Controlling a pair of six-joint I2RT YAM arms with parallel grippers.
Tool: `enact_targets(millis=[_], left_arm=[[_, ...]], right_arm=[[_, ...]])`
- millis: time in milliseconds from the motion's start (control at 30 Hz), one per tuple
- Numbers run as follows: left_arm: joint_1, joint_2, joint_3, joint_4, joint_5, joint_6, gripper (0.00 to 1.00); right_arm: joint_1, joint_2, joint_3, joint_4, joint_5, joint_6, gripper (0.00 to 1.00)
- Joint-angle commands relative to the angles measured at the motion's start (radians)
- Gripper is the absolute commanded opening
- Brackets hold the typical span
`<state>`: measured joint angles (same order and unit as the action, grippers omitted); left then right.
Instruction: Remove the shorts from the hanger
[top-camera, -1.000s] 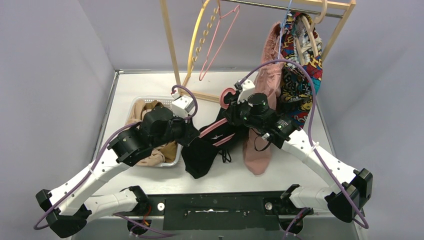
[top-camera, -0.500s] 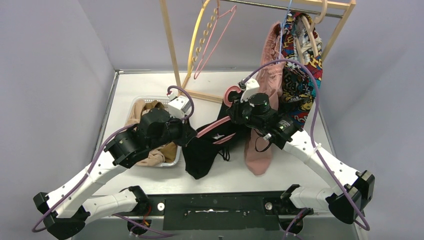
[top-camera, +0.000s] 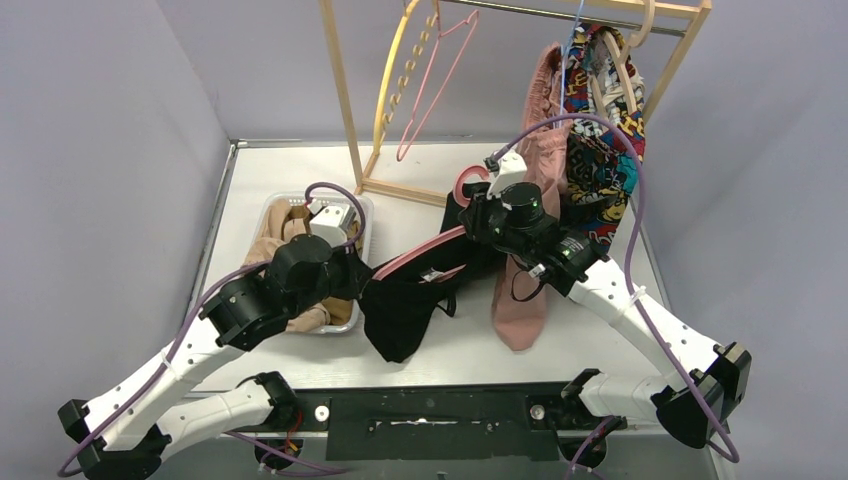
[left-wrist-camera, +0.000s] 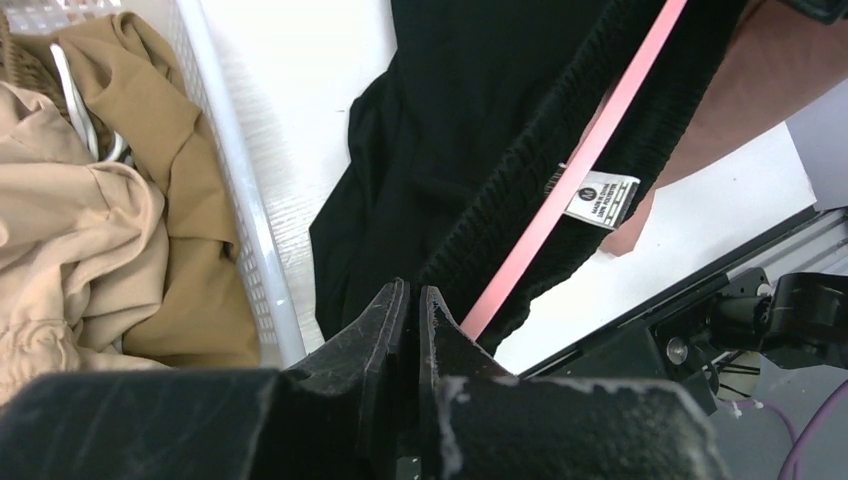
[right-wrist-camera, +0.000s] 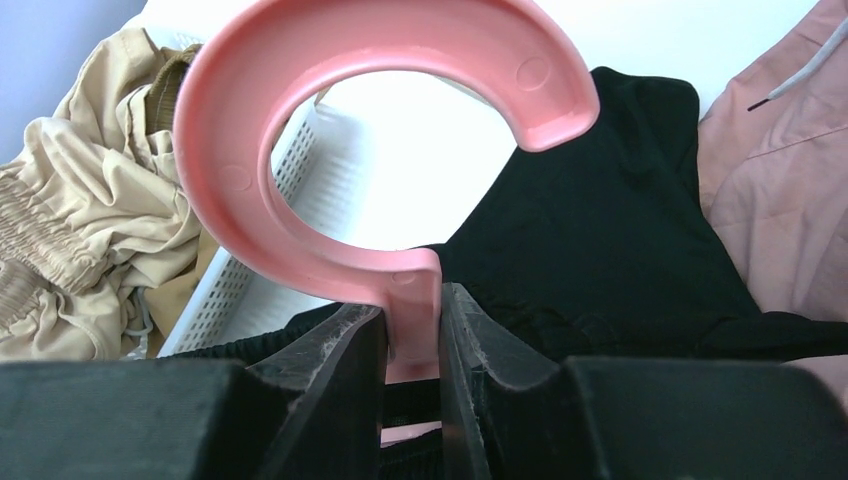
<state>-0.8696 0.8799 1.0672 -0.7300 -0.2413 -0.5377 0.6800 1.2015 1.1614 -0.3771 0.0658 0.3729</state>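
Black shorts (top-camera: 405, 310) hang on a pink hanger (top-camera: 425, 250) over the table, their lower part lying on it. My right gripper (top-camera: 476, 210) is shut on the neck under the hanger's hook (right-wrist-camera: 220, 170), holding it up at the right. My left gripper (top-camera: 362, 283) is shut at the left end of the black shorts' ribbed waistband (left-wrist-camera: 500, 210), beside the hanger bar (left-wrist-camera: 616, 100). The bar runs inside the waistband. Dusty pink shorts (top-camera: 525, 290) hang from the rack behind my right arm. Beige shorts (left-wrist-camera: 70, 230) and olive-brown shorts (left-wrist-camera: 180, 130) lie in the basket.
A white perforated basket (top-camera: 280, 200) stands at the left, under my left arm. A wooden rack (top-camera: 340, 90) at the back carries a yellow hanger (top-camera: 390, 90), a pink wire hanger (top-camera: 430, 90) and a patterned garment (top-camera: 600, 170).
My left gripper has drawn back to the left toward the basket, dragging the black waistband with it. The right gripper with the hanger hook has shifted slightly right and back.
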Motion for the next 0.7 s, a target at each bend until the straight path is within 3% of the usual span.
enact_targets(millis=[0, 267, 467, 667], left_arm=[[-0.005, -0.023, -0.045, -0.027, 0.012, -0.043, 0.0], [-0.004, -0.059, -0.068, 0.016, 0.013, -0.063, 0.0], [-0.003, -0.077, -0.02, 0.035, -0.015, -0.059, 0.38], [-0.003, -0.111, -0.008, -0.016, -0.099, -0.079, 0.45]], right_arm=[[-0.03, -0.037, 0.058, 0.121, 0.08, 0.078, 0.0], [-0.044, -0.032, 0.037, 0.127, 0.077, 0.147, 0.0], [-0.046, -0.001, 0.05, 0.108, 0.048, 0.146, 0.0], [-0.045, 0.018, 0.056, 0.092, -0.002, 0.108, 0.01]])
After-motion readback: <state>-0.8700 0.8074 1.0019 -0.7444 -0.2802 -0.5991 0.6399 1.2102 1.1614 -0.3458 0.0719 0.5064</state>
